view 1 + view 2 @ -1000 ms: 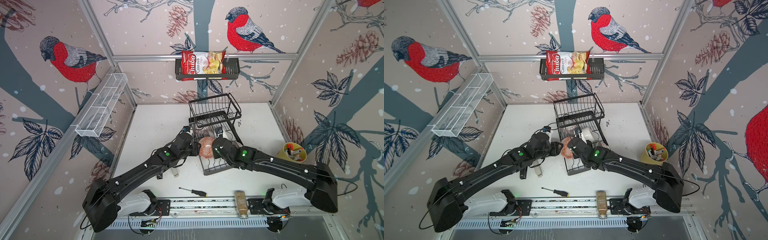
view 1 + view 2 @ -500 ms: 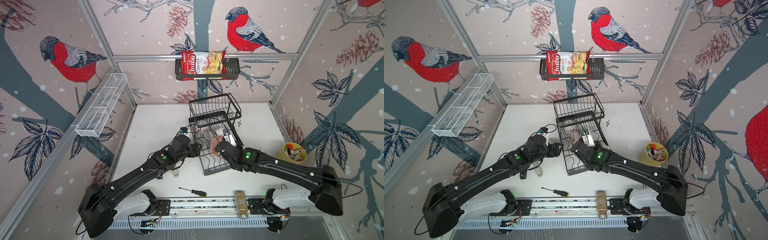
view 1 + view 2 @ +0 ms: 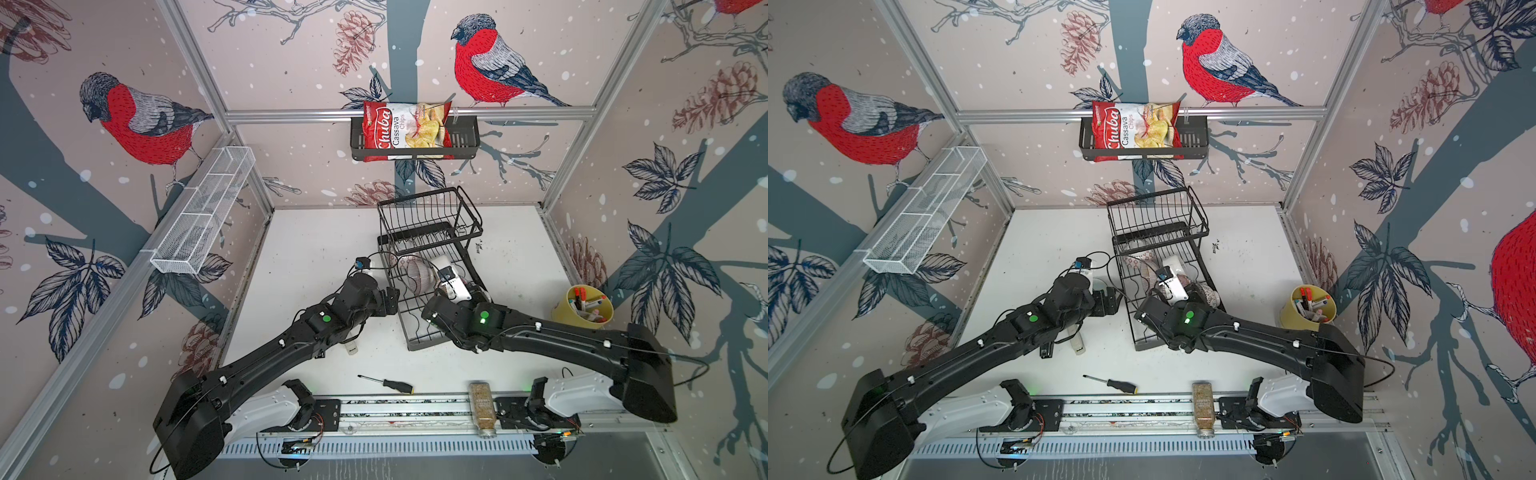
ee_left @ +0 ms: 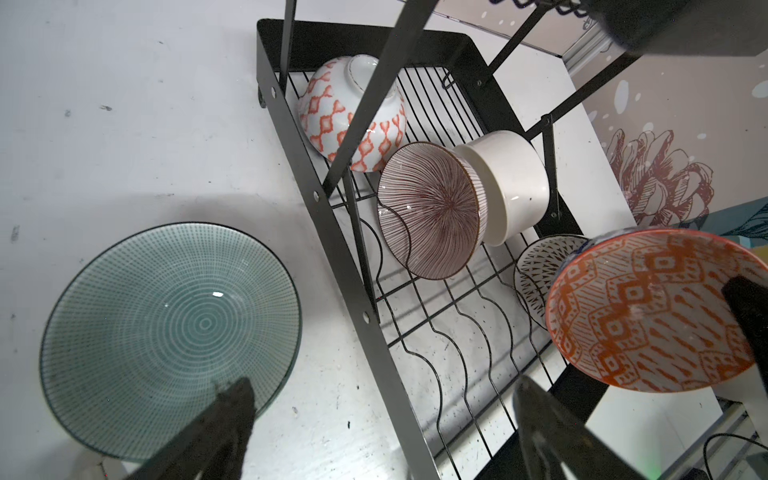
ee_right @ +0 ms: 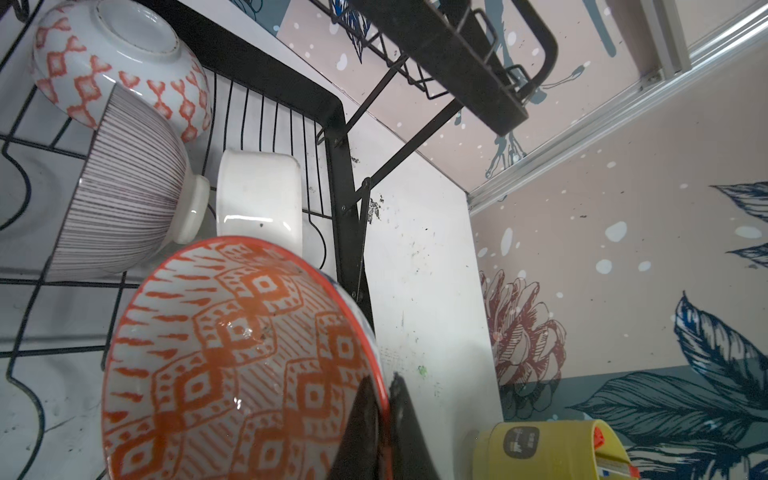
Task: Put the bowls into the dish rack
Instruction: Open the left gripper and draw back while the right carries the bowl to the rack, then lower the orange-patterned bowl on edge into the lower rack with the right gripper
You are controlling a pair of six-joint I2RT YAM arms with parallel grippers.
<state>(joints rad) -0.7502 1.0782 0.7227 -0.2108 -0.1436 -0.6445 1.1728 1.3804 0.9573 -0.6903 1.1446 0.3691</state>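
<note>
Since the earlier frames, the left gripper [image 4: 382, 390] has opened wide and barely moved, and the right gripper has shifted to the right and turned with the orange-patterned bowl.

The left arm stretches diagonally from its base at the front left, and its wrist is just beside the rack. Its fingers stand wide apart and hold nothing. The right arm comes from the front right with the wrist over the rack's near right part. The right gripper [image 5: 384, 419] has its fingers pressed together on the rim of the orange-patterned bowl [image 5: 232, 353], which is tilted above the lower tier.

In the lower tier the striped bowl stands on its edge, touching the white bowl [image 4: 515, 187]. A diamond-patterned bowl [image 4: 353, 112] lies upside down at the far end, and a dotted bowl [image 4: 536, 270] is partly hidden behind the held one. A teal bowl [image 4: 170, 328] sits upright on the white table [image 3: 316, 249], just beside the rack.

On the table there are also a screwdriver [image 3: 386, 382] and a yellow cup [image 3: 582, 307]. The walls show red birds. A chips bag [image 3: 405, 131] sits in a black basket [image 3: 465, 141] on the back wall.
</note>
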